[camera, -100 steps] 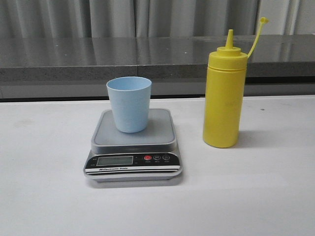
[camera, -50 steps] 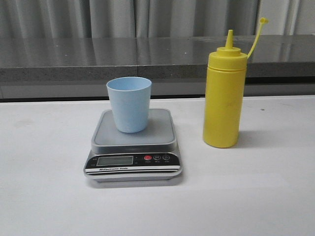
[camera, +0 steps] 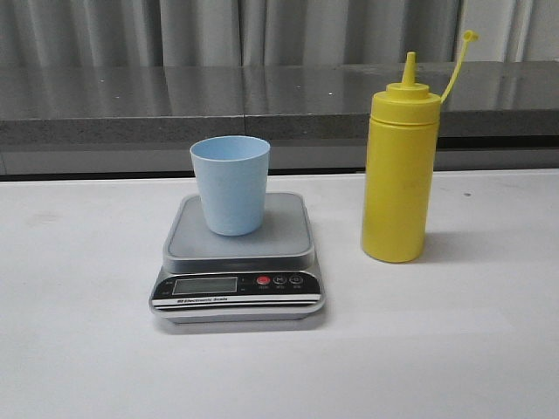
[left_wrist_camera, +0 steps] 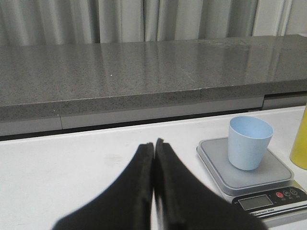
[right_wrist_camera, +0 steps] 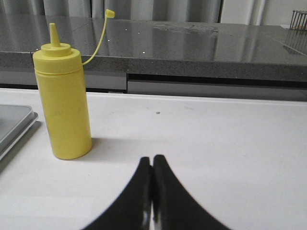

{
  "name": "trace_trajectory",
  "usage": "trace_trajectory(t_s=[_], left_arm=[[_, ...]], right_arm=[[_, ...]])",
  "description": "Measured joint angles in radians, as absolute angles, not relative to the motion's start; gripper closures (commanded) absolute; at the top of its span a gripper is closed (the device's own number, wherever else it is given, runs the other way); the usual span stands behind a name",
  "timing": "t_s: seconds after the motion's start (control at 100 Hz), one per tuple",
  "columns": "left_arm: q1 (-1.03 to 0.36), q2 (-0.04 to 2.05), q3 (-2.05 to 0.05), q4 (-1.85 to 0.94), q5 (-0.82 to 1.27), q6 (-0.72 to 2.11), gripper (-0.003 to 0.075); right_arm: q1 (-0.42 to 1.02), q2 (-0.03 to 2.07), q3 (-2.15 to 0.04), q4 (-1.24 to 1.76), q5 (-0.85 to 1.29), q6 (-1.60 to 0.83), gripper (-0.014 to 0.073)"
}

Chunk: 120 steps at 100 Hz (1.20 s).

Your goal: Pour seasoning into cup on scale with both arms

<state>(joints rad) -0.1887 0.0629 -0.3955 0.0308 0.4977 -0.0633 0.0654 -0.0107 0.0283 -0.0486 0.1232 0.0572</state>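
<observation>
A light blue cup (camera: 230,184) stands upright on the silver-grey scale (camera: 238,257) in the middle of the white table. To its right stands the tall yellow seasoning bottle (camera: 399,175), nozzle up, its cap hanging on a thin strap. No gripper shows in the front view. My left gripper (left_wrist_camera: 154,143) is shut and empty, over bare table well short of the cup (left_wrist_camera: 249,142) and scale (left_wrist_camera: 249,175). Shut and empty as well, my right gripper (right_wrist_camera: 152,159) sits apart from the seasoning bottle (right_wrist_camera: 64,103).
A dark grey stone ledge (camera: 262,100) runs along the back of the table, with grey curtains behind it. The white tabletop (camera: 454,349) stretches wide on both sides of the scale and in front of it.
</observation>
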Motion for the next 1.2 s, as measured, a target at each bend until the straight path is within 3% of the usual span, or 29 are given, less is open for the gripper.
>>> trace_trajectory(t_s=[1.05, 1.2], left_arm=[[-0.181, 0.063, -0.395, 0.055, 0.497, -0.063, 0.0740], [-0.134, 0.063, -0.356, 0.053, 0.419, -0.063, 0.0740]], right_arm=[[0.065, -0.011, 0.028, -0.049, 0.123, 0.057, 0.0654], [0.065, -0.011, 0.028, -0.049, 0.123, 0.057, 0.0654]])
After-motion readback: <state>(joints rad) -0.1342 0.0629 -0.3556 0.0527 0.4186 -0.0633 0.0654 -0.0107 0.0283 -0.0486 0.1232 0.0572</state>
